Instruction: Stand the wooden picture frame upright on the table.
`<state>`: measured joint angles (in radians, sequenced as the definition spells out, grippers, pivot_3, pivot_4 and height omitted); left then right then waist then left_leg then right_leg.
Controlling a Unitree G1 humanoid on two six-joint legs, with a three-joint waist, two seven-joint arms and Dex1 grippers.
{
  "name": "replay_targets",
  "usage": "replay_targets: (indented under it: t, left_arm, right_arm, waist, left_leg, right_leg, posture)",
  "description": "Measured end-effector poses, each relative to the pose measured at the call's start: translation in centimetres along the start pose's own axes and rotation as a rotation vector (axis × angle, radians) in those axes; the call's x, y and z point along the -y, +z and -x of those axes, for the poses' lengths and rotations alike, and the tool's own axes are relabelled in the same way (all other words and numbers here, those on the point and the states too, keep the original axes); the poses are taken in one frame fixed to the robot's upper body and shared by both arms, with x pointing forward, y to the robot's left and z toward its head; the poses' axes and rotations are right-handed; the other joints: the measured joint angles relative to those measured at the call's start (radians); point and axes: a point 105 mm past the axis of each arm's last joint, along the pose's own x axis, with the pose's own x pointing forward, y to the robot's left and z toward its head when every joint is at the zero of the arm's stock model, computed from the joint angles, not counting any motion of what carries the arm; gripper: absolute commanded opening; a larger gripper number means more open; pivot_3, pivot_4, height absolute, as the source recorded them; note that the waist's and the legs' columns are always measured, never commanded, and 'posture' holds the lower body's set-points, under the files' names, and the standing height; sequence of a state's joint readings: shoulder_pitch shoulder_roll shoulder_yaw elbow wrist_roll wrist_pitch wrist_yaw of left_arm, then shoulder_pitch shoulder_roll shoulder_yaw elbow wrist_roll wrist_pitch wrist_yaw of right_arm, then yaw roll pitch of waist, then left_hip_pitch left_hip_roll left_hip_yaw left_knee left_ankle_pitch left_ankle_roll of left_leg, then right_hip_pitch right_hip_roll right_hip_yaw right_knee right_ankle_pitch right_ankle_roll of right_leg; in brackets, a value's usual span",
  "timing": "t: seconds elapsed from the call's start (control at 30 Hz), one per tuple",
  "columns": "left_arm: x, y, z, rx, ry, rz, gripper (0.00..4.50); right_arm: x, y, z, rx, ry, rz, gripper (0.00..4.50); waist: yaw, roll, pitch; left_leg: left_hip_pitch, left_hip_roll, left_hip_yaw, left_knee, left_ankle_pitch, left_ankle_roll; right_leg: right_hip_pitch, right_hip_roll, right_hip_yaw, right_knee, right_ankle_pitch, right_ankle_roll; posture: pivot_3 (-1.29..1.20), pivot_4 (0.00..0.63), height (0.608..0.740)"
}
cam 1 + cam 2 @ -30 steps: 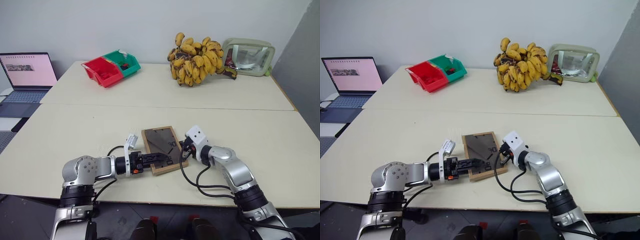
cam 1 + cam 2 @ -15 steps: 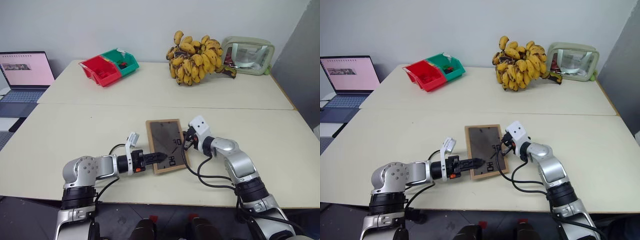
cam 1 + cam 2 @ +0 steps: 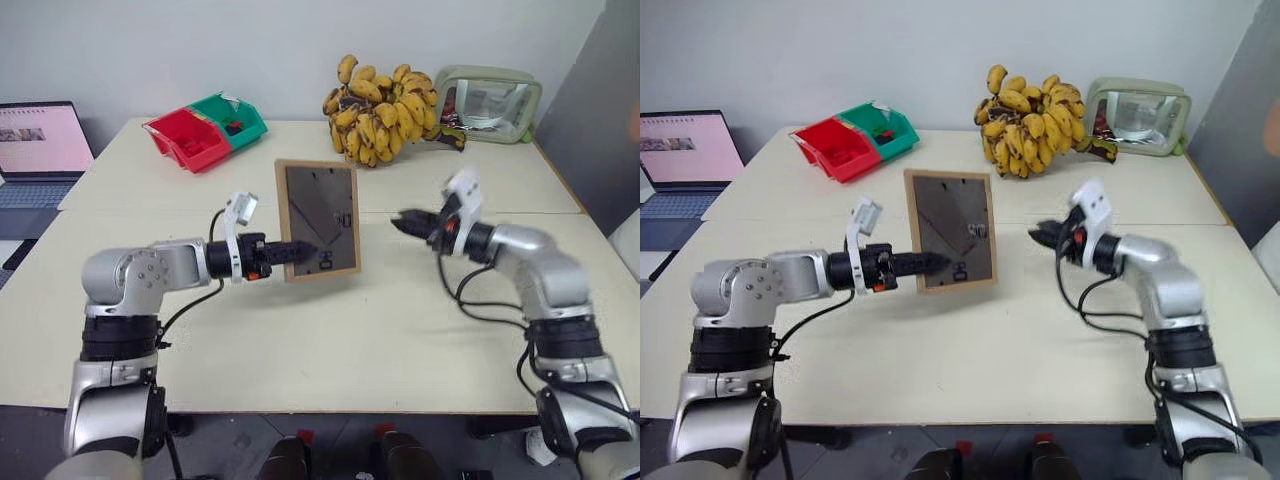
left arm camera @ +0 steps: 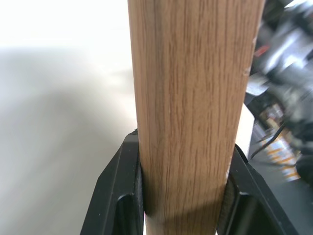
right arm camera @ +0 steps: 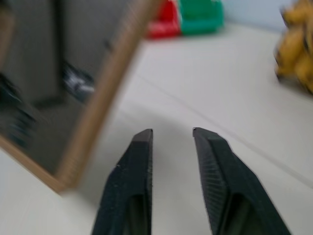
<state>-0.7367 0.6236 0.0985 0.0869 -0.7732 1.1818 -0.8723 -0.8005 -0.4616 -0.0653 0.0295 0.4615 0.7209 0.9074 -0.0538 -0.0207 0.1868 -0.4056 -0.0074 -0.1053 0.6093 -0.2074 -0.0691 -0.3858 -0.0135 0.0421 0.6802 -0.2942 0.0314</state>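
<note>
A pale cream table (image 3: 300,340) with a seam across it fills the scene, set against a plain grey-white wall. Nearest the robot, the left gripper (image 3: 300,249) reaches in from the robot's left, pointing roughly level and toward the right, and is clamped on the wooden picture frame (image 3: 318,220) at the lower part of its near side edge; in the left wrist view the two black fingers (image 4: 122,196) press either face of the light-wood edge with no gap. The frame is held up off the tabletop, its long axis close to vertical and leaning only slightly, with the dark grey-brown back and black clips turned toward the camera. Whether the fold-out stand is swung out I cannot tell. The right gripper (image 3: 408,222) hangs well apart from the frame on the frame's right-hand side, its jaws parted and holding nothing, pointing back toward the frame. So the left arm alone carries the frame, and the move to come is, as I judge it, the right gripper coming in to grasp the right-hand edge as well while the frame stays up. Farther back sit a red bin (image 3: 186,141) and a green bin (image 3: 232,113), a bunch of bananas (image 3: 380,100), a clear green-rimmed pouch (image 3: 490,104), and a laptop (image 3: 38,140) off to the left.
</note>
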Motion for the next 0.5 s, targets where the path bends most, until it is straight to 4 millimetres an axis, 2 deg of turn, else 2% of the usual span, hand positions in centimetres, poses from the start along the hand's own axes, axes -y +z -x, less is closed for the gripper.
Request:
replay_targets:
  t: [0.03, 0.1, 0.23, 0.37, 0.5]
  left_arm:
    - [0.0, 0.1, -0.2, -0.004, -0.009, -0.016, 1.28]
    - [-0.7, 0.3, -0.1, -0.007, 0.001, -0.016, 1.28]
    - [-1.5, 1.0, 0.6, -0.015, 0.029, -0.051, 1.28]
    - [-1.5, 1.8, 0.6, -0.012, 0.016, -0.080, 1.28]
    - [-1.5, 1.5, 0.4, -0.028, 0.004, -0.081, 1.28]
  right_arm:
    - [-0.9, 1.5, -0.2, 0.033, 0.063, 0.003, 2.25]
    - [-2.1, 2.7, -0.5, 0.051, 0.154, -0.013, 2.77]
    - [-3.3, 2.5, -1.4, 0.031, 0.223, -0.015, 3.54]
    - [-4.7, 2.3, -3.4, 0.028, 0.276, 0.018, 4.46]
    - [-4.8, 1.9, -5.3, 0.030, 0.250, 0.066, 4.46]
  waist:
    - [0.000, 0.000, 0.000]
    - [0.000, 0.000, 0.000]
    - [-0.001, 0.000, 0.000]
    - [-0.002, 0.000, 0.000]
    - [-0.003, 0.000, 0.000]
  left_leg:
    - [0.000, 0.000, -0.001, 0.000, 0.000, 0.000]
    - [-0.001, 0.000, -0.001, 0.000, 0.000, 0.000]
    - [-0.004, 0.000, -0.001, 0.000, 0.000, 0.000]
    - [-0.005, 0.000, -0.001, 0.001, 0.000, 0.000]
    - [-0.006, 0.000, -0.002, 0.001, 0.000, 0.000]
  right_leg:
    - [0.000, 0.000, 0.000, 0.000, 0.000, 0.000]
    - [-0.001, 0.000, -0.001, 0.000, 0.000, 0.000]
    - [-0.003, 0.000, -0.001, 0.000, 0.000, 0.000]
    - [-0.005, 0.000, -0.001, 0.000, 0.000, 0.000]
    - [-0.005, 0.000, -0.001, 0.001, 0.000, 0.000]
  posture:
    - [0.00, 0.150, 0.740]
    - [0.00, 0.150, 0.740]
    - [0.00, 0.150, 0.740]
    - [0.00, 0.150, 0.740]
    - [0.00, 0.150, 0.740]
